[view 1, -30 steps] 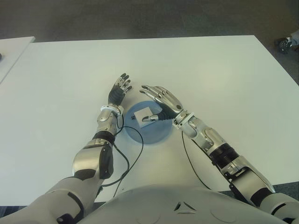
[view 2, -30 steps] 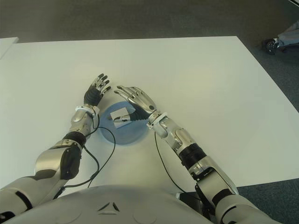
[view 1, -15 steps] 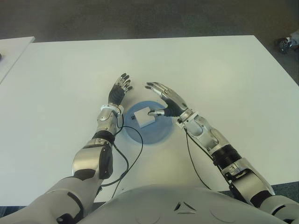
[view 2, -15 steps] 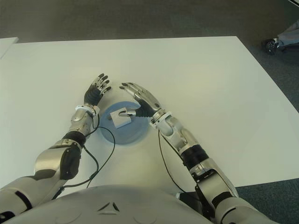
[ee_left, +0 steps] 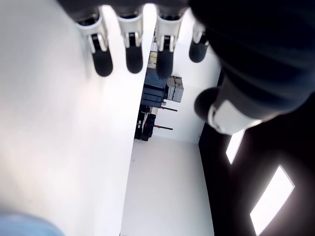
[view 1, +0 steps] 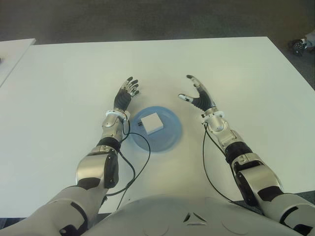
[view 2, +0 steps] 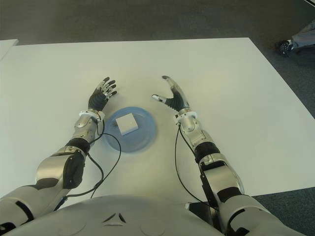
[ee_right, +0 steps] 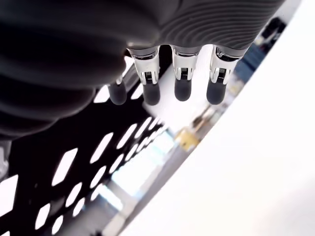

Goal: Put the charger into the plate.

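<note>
A white, boxy charger (view 1: 150, 123) lies flat in the round blue plate (view 1: 170, 137) at the middle of the white table (view 1: 236, 73). My right hand (view 1: 198, 96) is to the right of the plate, apart from it, fingers spread and holding nothing. On the plate's left side my left hand (view 1: 125, 96) shows with its fingers stretched out flat and nothing in them. Both wrist views show straight, empty fingers.
Black cables (view 1: 133, 167) run from each wrist back toward my body across the near part of the table. A second white table's corner (view 1: 12, 49) shows at the far left. A dark object (view 1: 299, 45) sits on the floor beyond the table's far right corner.
My right hand has let go of the charger, which now lies in the plate. That hand has drawn away to the right and opened out; the left hand stayed still.
</note>
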Action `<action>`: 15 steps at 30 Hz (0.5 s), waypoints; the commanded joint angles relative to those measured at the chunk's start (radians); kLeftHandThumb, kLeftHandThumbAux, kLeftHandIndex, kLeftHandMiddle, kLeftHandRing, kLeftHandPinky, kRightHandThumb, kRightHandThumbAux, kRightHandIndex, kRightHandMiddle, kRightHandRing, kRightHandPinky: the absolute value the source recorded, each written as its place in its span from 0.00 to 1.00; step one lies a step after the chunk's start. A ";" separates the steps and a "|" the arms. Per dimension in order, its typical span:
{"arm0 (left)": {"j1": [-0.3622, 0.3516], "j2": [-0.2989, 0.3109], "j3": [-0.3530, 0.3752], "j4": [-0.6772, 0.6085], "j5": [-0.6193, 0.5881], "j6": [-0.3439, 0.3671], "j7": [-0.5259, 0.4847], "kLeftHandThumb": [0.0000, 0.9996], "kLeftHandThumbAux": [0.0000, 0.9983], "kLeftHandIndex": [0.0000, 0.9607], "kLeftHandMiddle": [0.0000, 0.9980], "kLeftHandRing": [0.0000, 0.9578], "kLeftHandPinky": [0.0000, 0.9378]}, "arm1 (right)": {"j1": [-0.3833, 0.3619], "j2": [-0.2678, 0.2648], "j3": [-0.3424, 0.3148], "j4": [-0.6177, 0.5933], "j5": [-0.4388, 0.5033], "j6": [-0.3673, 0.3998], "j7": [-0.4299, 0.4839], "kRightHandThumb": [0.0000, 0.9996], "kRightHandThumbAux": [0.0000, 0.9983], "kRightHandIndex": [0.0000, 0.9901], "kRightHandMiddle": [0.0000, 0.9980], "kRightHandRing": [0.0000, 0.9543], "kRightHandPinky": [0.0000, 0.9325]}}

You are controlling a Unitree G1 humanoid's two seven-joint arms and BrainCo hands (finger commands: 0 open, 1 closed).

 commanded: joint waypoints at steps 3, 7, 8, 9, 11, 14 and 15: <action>0.049 0.007 -0.006 0.049 0.012 0.049 0.001 0.03 0.63 0.04 0.14 0.12 0.06 | -0.029 0.089 -0.167 0.145 0.209 0.006 0.116 0.09 0.61 0.00 0.00 0.00 0.00; 0.052 0.006 -0.006 0.047 0.009 0.044 -0.012 0.03 0.62 0.05 0.14 0.11 0.06 | -0.038 0.105 -0.212 0.169 0.257 0.022 0.171 0.08 0.68 0.00 0.00 0.00 0.00; 0.052 0.006 -0.006 0.046 0.008 0.043 -0.014 0.04 0.62 0.05 0.14 0.11 0.06 | -0.040 0.108 -0.219 0.174 0.263 0.025 0.180 0.08 0.69 0.00 0.00 0.00 0.00; 0.052 0.006 -0.006 0.046 0.008 0.042 -0.015 0.04 0.62 0.05 0.14 0.11 0.06 | -0.042 0.109 -0.224 0.178 0.266 0.027 0.187 0.07 0.69 0.00 0.00 0.00 0.00; 0.054 0.006 -0.006 0.045 0.007 0.040 -0.019 0.04 0.61 0.05 0.14 0.11 0.07 | -0.042 0.112 -0.232 0.184 0.270 0.027 0.199 0.07 0.71 0.00 0.00 0.00 0.00; 0.056 0.006 -0.003 0.044 0.004 0.036 -0.026 0.04 0.61 0.06 0.14 0.11 0.08 | -0.046 0.108 -0.237 0.199 0.269 0.041 0.221 0.05 0.73 0.00 0.00 0.00 0.00; 0.057 0.006 -0.003 0.043 0.004 0.035 -0.027 0.04 0.61 0.06 0.14 0.11 0.08 | -0.046 0.108 -0.238 0.201 0.269 0.042 0.225 0.05 0.74 0.00 0.00 0.00 0.00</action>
